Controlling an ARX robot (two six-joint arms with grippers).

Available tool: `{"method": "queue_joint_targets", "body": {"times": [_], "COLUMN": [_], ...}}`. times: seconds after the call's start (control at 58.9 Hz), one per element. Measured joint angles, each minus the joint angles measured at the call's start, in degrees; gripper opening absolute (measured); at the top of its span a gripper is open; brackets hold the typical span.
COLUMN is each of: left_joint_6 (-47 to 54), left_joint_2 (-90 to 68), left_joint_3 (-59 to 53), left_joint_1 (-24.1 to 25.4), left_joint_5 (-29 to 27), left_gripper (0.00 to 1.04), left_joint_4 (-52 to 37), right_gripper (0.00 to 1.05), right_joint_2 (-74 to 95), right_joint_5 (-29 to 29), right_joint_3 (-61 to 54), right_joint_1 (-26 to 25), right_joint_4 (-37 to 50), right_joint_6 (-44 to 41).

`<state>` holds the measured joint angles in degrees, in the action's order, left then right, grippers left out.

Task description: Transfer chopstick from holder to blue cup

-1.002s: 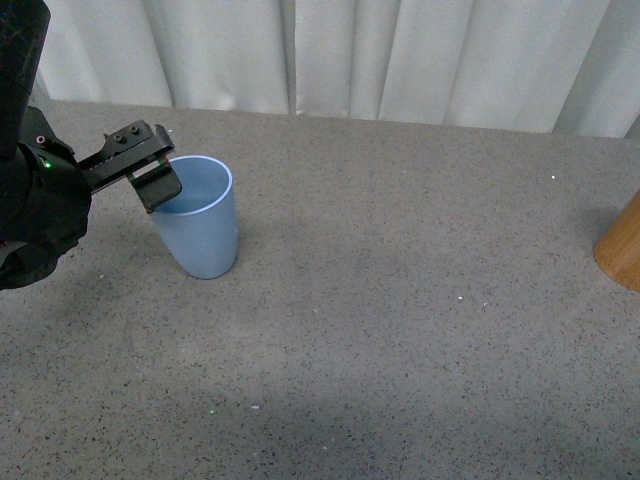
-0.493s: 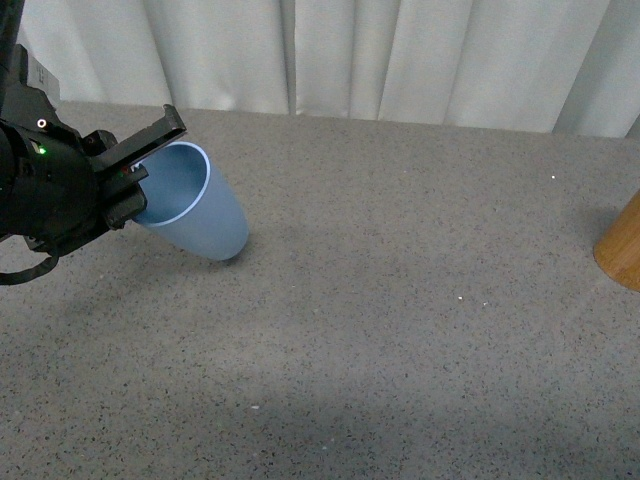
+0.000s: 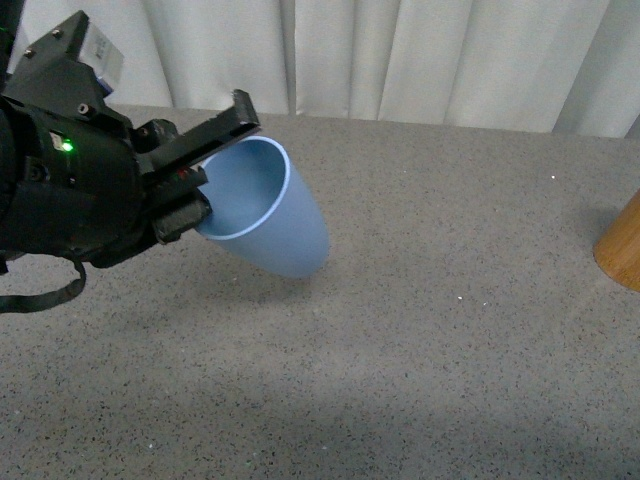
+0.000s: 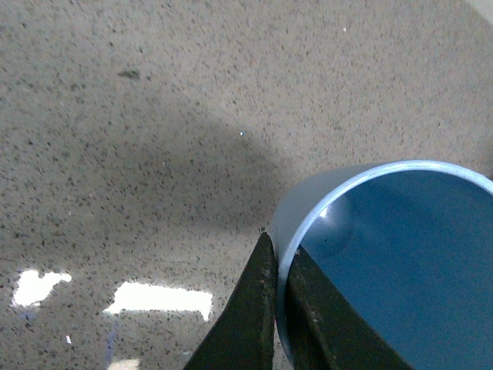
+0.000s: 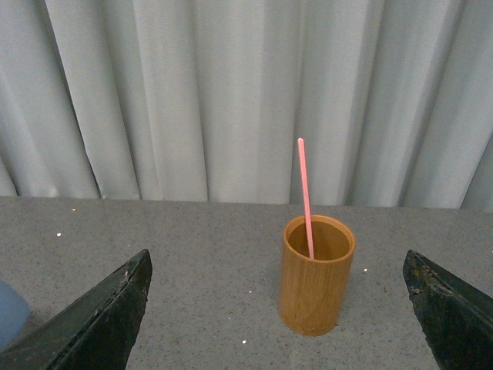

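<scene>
My left gripper (image 3: pixel 215 170) is shut on the rim of the light blue cup (image 3: pixel 272 225) and holds it off the table, tilted with its mouth toward me. In the left wrist view the two fingers pinch the cup's wall (image 4: pixel 308 212), one inside and one outside. The orange-brown holder (image 5: pixel 316 284) stands upright on the table ahead of my open right gripper (image 5: pixel 277 308), with one pink chopstick (image 5: pixel 305 193) standing in it. In the front view only the holder's edge (image 3: pixel 620 245) shows at the far right. The right gripper is out of the front view.
A grey speckled tabletop (image 3: pixel 430 340) spreads between cup and holder. White curtains (image 3: pixel 400 60) hang along the table's far edge. A bit of the blue cup (image 5: pixel 11 312) shows at the edge of the right wrist view.
My left gripper has lifted the blue cup off the table and carried it rightward and nearer, tilting it more. The holder has not moved.
</scene>
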<state>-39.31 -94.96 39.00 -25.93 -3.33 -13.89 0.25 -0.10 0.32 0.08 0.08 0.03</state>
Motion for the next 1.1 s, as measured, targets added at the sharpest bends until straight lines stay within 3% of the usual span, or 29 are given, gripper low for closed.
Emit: {"method": "queue_joint_targets", "body": {"times": [0.408,1.104], "left_joint_6": [-3.0,-5.5], "left_joint_2": [-6.6,-12.1], "left_joint_3": [5.3,7.4], "left_joint_1": [-5.5,-8.8], "left_joint_5": [-0.9,-3.2], "left_gripper": [0.04,0.04], "left_joint_4": [1.5,1.7], "right_gripper": [0.95,0.95], "right_joint_2": [0.0,0.0], "right_joint_5": [0.0,0.0], "right_joint_3": [0.0,0.0], "right_joint_1": [0.0,0.0], "right_joint_4": [0.0,0.0], "right_joint_6": [0.0,0.0]}}
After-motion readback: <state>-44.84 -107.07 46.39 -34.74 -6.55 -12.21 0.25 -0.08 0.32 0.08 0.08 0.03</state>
